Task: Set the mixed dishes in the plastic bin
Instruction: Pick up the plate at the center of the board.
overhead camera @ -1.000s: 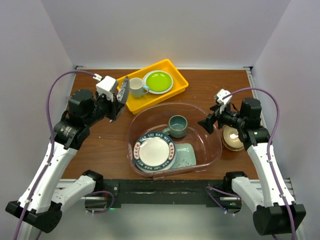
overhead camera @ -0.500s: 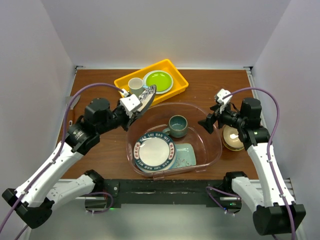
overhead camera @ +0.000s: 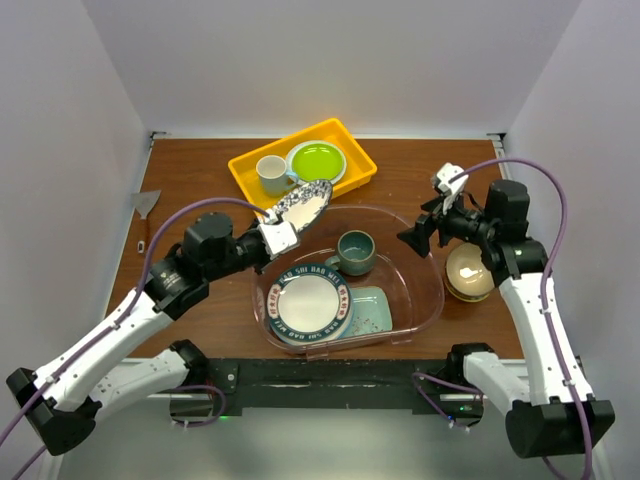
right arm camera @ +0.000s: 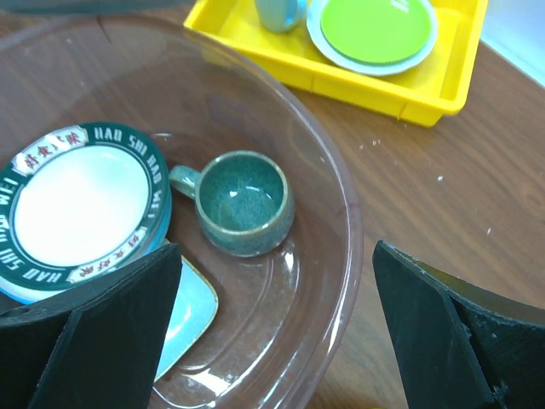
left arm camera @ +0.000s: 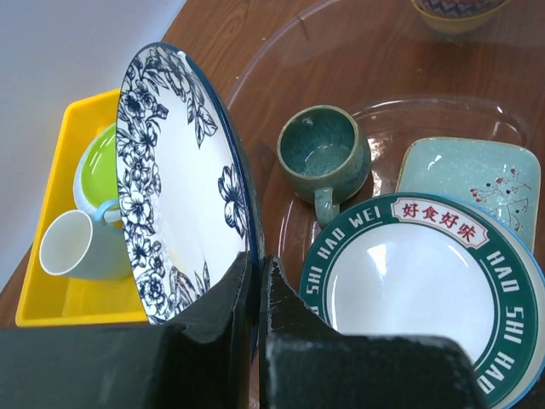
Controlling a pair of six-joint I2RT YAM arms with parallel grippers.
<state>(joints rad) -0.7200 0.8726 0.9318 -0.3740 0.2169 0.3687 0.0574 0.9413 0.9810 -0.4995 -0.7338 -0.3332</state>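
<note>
My left gripper (overhead camera: 281, 231) (left arm camera: 258, 261) is shut on the lower rim of the blue-floral plate (overhead camera: 304, 202) (left arm camera: 171, 183). It holds the plate tilted on edge above the far left rim of the plastic bin (overhead camera: 432, 290) (left arm camera: 400, 128) (right arm camera: 345, 217). Inside the bin lie the white plate with a lettered green rim (overhead camera: 308, 303) (left arm camera: 409, 294) (right arm camera: 72, 204), the mint tray (overhead camera: 377, 310) (left arm camera: 464, 175) (right arm camera: 189, 313) and the teal mug (overhead camera: 355, 250) (left arm camera: 324, 153) (right arm camera: 243, 200). My right gripper (overhead camera: 415, 238) (right arm camera: 277, 256) hangs open and empty over the bin's right side. A tan bowl (overhead camera: 468, 272) sits on the table right of the bin.
The yellow tray (overhead camera: 350, 142) (right arm camera: 409, 94) at the back holds a white mug (overhead camera: 270, 173) (left arm camera: 72, 247) and a lime-green plate (overhead camera: 318, 162) (right arm camera: 375, 25). A small scraper (overhead camera: 147, 204) lies by the left wall. Walls close in three sides.
My left arm has swung the floral plate rightward, from left of the yellow tray to above the bin's far left rim. The right gripper has drifted slightly up and stayed open.
</note>
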